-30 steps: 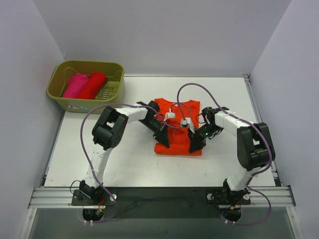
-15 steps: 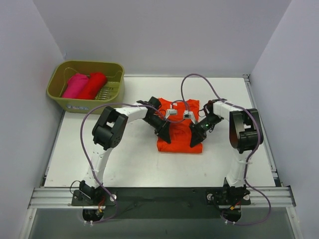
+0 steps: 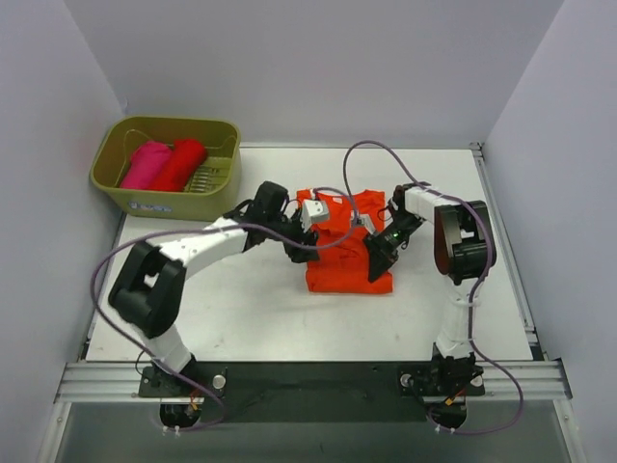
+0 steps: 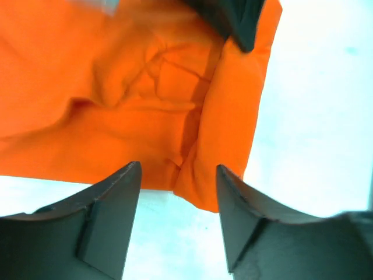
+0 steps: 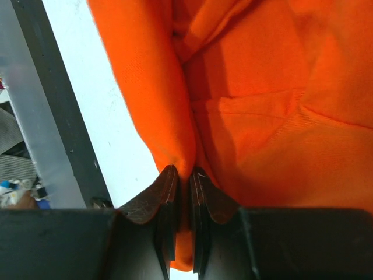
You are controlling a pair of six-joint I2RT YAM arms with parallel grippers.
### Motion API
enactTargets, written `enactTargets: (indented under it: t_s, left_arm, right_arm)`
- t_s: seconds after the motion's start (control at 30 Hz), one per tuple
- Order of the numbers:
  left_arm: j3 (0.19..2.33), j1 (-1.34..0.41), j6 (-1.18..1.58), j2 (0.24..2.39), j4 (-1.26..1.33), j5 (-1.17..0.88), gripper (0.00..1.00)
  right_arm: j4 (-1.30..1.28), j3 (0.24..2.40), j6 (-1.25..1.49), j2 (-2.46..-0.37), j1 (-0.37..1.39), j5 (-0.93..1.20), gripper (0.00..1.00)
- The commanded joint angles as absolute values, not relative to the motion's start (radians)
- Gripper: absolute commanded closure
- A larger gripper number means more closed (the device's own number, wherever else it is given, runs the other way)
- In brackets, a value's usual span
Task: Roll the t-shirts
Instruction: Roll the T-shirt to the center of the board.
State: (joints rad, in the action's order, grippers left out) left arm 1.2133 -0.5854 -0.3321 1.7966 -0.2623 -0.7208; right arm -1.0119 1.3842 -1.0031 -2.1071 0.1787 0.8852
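Off at the desk's (image 3: 241,318) far-left corner, a basket (image 3: 114,185) holds a rolled pink shirt (image 3: 145,166) and red shirt (image 3: 181,164). The orange shirt (image 3: 349,268) lies mid-desk, long axis running near to far, with both arms over its sides. The left gripper (image 4: 178,175) gapes, released, at its left edge. The right gripper (image 5: 183,175) pinches its right fold.

Left wrist view: orange-red t-shirt (image 4: 116,87) cut off top, left.
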Motion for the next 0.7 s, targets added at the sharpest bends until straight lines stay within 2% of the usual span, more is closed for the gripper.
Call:
enactTargets:
  t_s: [0.0, 0.17, 0.3, 0.67]
  left_arm:
    - [0.975, -0.725, -0.446, 1.587, 0.084, -0.458, 0.32]
    - [0.747, -0.903, -0.563, 1.520, 0.396, -0.217, 0.28]
    - [0.618, -1.046, -0.684, 1.560, 0.619, -0.023, 0.29]
    - [0.508, -1.137, -0.937, 1.646, 0.788, 0.054, 0.32]
  right_arm:
    - [-1.104, 1.451, -0.951, -2.183, 0.204, 0.833, 0.91]
    - [-1.157, 1.545, -0.856, -2.259, 0.203, 0.824, 0.92]
    - [-1.198, 1.588, -0.833, -2.309, 0.183, 0.860, 0.92]
    - [-1.270, 1.657, -0.836, -2.368, 0.170, 0.876, 0.92]
